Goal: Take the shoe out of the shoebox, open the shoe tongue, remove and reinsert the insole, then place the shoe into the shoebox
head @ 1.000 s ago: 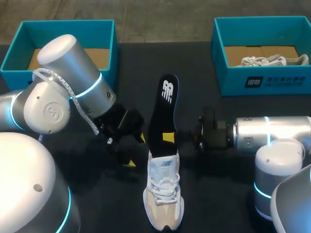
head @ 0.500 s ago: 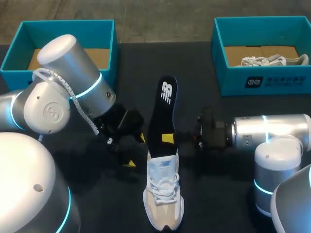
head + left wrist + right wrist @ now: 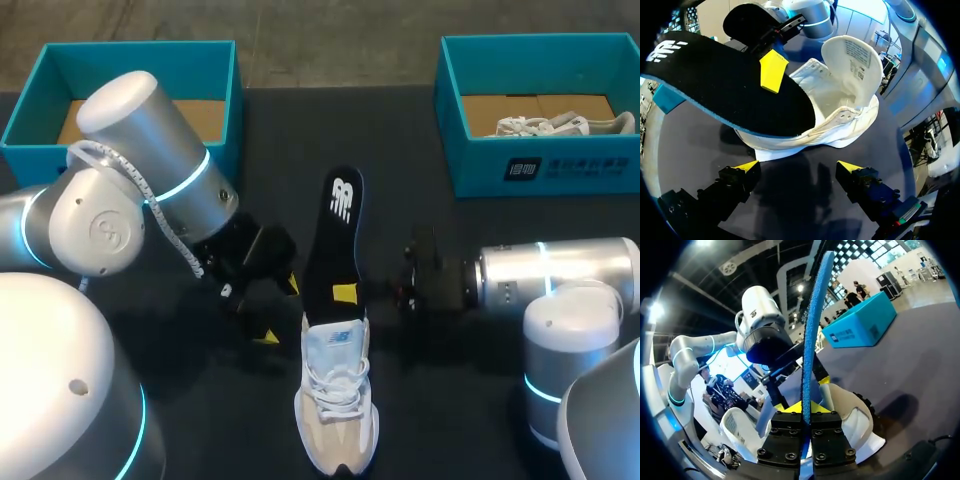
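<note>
A white and beige shoe (image 3: pixel 337 400) lies on the black table, toe toward the near edge. A black insole (image 3: pixel 335 240) with a blue underside stands tilted out of the shoe's opening, its lower end inside. My right gripper (image 3: pixel 345 293) is shut on the insole's edge from the right. In the right wrist view the insole's blue edge (image 3: pixel 815 330) rises from between the shut gripper (image 3: pixel 806 407), with the shoe (image 3: pixel 855 425) just under it. My left gripper (image 3: pixel 798 167) is open beside the shoe (image 3: pixel 840 100), under the insole (image 3: pixel 725 85); its tongue is folded back.
A teal shoebox (image 3: pixel 120 100) stands at the back left with bare cardboard inside. A second teal shoebox (image 3: pixel 540 160) at the back right holds another white shoe (image 3: pixel 555 125). My left gripper (image 3: pixel 270 310) is close to the shoe's left side.
The insole has slid a little toward the near edge, deeper into the shoe, carried by my right gripper. The left arm has not moved.
</note>
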Controlling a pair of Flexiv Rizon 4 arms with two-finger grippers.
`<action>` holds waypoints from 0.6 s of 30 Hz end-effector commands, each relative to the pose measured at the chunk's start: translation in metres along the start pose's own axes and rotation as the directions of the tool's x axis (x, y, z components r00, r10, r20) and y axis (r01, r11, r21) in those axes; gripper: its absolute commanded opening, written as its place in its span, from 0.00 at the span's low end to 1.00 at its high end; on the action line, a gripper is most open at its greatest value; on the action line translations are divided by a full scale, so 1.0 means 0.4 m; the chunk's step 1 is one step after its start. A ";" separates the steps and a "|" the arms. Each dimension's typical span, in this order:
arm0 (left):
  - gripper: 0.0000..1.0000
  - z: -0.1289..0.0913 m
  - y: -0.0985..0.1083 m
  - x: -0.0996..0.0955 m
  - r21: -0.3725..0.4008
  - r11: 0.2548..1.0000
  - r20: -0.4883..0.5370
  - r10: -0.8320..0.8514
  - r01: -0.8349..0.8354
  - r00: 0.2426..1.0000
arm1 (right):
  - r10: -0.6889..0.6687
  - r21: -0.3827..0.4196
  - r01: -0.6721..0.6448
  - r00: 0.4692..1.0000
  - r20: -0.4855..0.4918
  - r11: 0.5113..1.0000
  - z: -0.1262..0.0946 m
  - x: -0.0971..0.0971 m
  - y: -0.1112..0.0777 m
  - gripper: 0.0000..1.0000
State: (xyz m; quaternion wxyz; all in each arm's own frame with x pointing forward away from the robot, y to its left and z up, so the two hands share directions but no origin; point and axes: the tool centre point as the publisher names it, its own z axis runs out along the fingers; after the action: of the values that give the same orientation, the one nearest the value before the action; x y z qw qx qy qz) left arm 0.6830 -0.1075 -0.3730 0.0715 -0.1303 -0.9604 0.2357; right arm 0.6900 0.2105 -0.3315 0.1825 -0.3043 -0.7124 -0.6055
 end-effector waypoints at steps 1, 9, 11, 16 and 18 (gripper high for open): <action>1.00 0.001 0.001 0.004 -0.001 1.000 0.004 0.000 0.000 1.000 | 0.014 0.011 -0.014 1.000 0.007 1.000 0.004 0.006 -0.012 0.00; 1.00 0.001 0.001 0.004 -0.001 1.000 0.004 0.000 0.000 1.000 | 0.032 0.034 -0.032 0.999 0.005 0.999 0.007 0.007 -0.030 0.00; 1.00 0.001 0.001 0.004 -0.001 1.000 0.004 0.000 0.000 1.000 | 0.036 0.038 -0.036 0.999 0.005 0.999 0.006 0.009 -0.033 0.00; 1.00 0.001 0.001 0.004 -0.001 1.000 0.004 0.000 0.000 1.000 | 0.051 0.062 -0.050 0.999 0.000 0.997 0.009 0.010 -0.043 0.00; 1.00 0.001 0.001 0.004 -0.001 1.000 0.004 0.000 0.000 1.000 | 0.053 0.066 -0.053 0.999 0.000 0.996 0.009 0.011 -0.048 0.00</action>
State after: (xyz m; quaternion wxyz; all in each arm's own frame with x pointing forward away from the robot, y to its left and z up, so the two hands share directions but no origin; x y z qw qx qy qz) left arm 0.6830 -0.1075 -0.3730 0.0715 -0.1304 -0.9604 0.2357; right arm 0.6757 0.2111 -0.3426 0.2076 -0.3157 -0.7201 -0.5820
